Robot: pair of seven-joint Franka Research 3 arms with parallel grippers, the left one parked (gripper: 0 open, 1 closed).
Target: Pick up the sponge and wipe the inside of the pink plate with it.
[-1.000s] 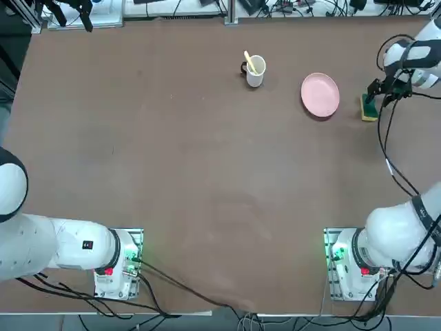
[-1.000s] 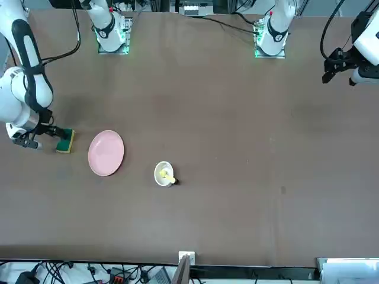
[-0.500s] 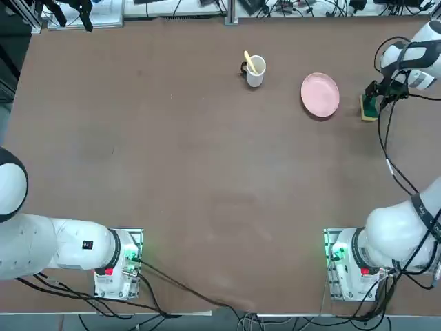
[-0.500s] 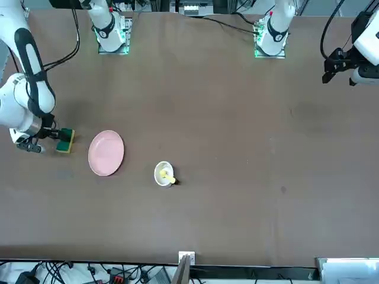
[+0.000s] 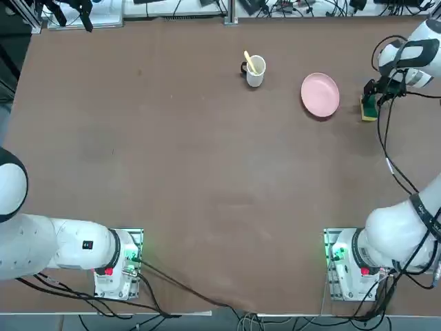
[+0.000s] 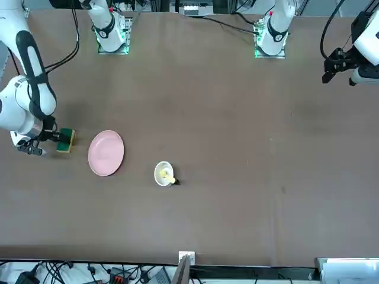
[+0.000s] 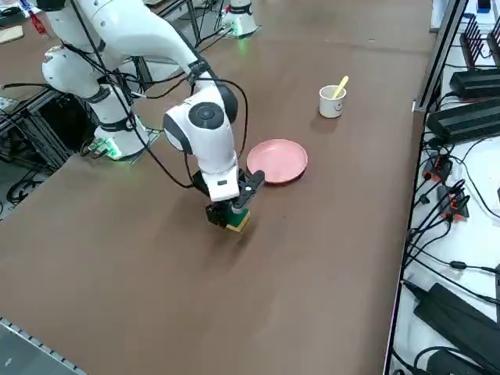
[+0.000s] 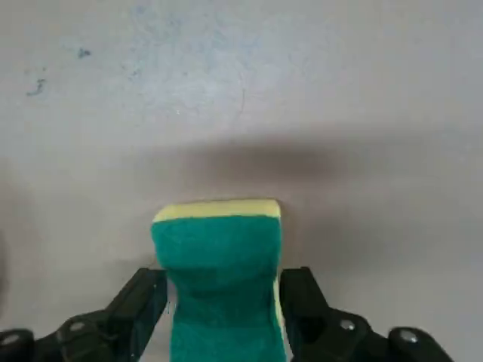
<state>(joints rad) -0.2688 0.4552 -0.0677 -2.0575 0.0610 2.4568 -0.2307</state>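
The sponge (image 8: 217,279), green scouring face up over a yellow base, lies flat on the brown table (image 5: 207,158) at the right edge of the top view, just beside the pink plate (image 5: 320,94) but apart from it. My right gripper (image 8: 220,302) stands over it, one finger (image 8: 139,302) at each long side. The wrist view shows the fingers close against the green sides, and the sponge looks slightly pinched at the waist there; whether I have a firm hold on it I cannot tell. It is not lifted.

I judge it light and soft: it will squash under pressure, so the hold belongs across the narrow middle, low enough to catch the firmer yellow layer, leaving one face free to meet the plate. The plate looks smooth and shallow and may slide when wiped.

A white mug (image 5: 255,70) with a yellow utensil stands well apart, upper centre of the top view.
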